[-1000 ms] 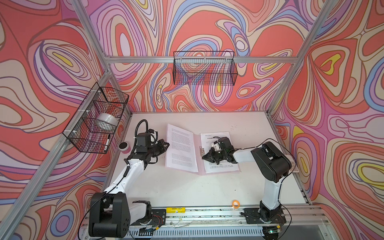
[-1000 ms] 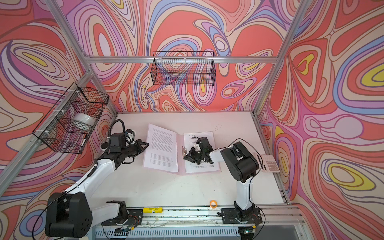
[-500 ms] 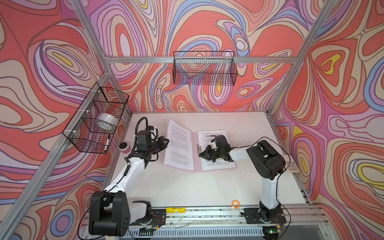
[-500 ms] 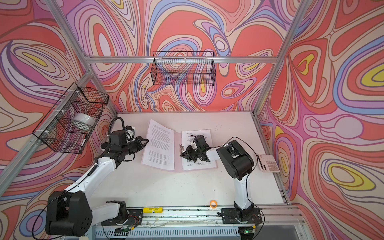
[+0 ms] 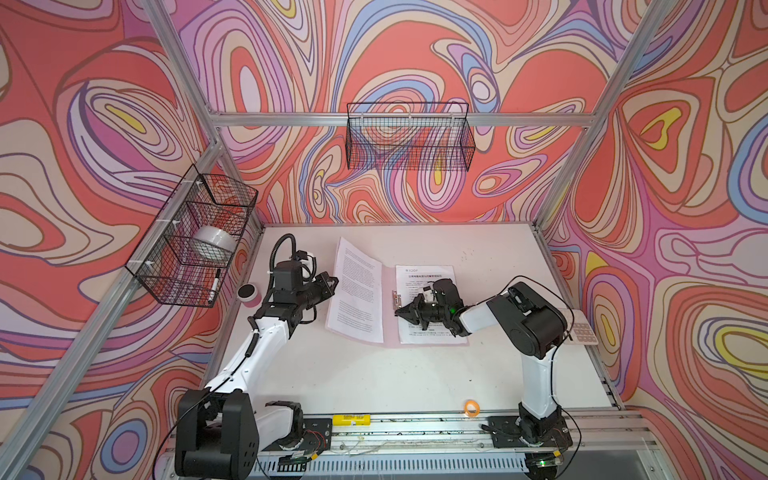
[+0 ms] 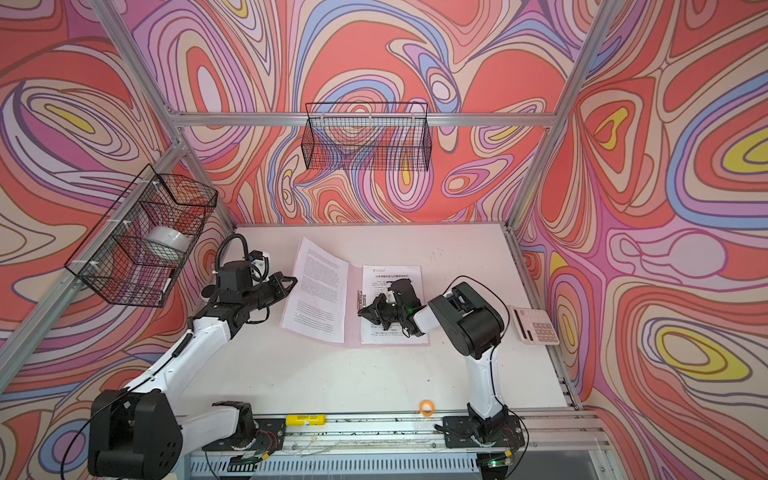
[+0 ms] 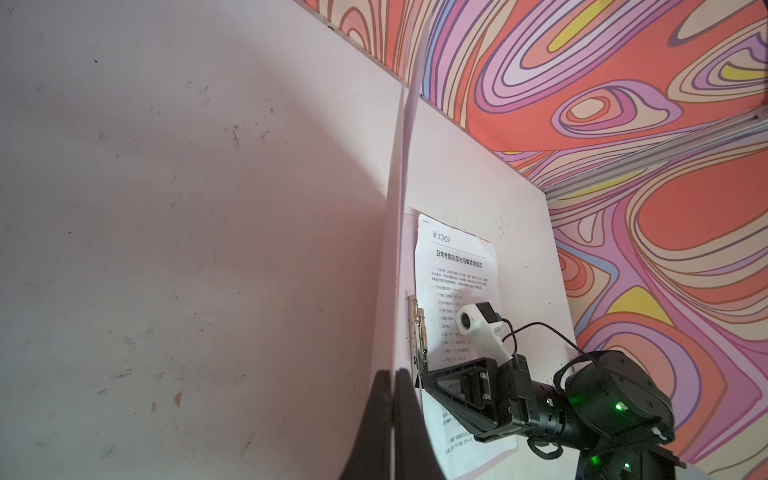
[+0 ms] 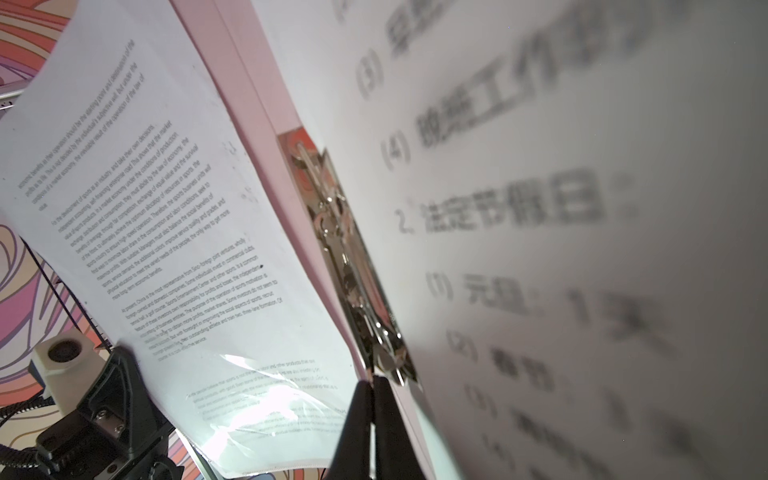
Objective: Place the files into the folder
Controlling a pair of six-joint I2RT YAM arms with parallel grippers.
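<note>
The pale pink folder [image 5: 388, 332] lies open mid-table. Its left cover is tilted up with a densely printed sheet [image 5: 357, 291] of the files on it. My left gripper [image 5: 332, 282] is shut on that cover's outer edge; the left wrist view shows the thin edge [image 7: 405, 145] running from between the fingers [image 7: 382, 419]. A second sheet with a heading [image 5: 424, 276] lies flat on the folder's right half. My right gripper [image 5: 397, 311] is shut above it, its tips [image 8: 372, 386] touching the end of the metal clip [image 8: 345, 249] by the spine.
A wire basket [image 5: 187, 249] on the left wall holds a tape roll and a marker; another basket [image 5: 409, 137] hangs on the back wall. A pink-and-black cylinder [image 5: 249, 295] stands at the table's left edge and a calculator [image 5: 582, 332] lies at the right edge. An orange ring [image 5: 471, 407] lies near the front.
The left gripper has lifted the left cover steeper. The folder with both sheets has slid a little to the left, and the right gripper moved left with it.
</note>
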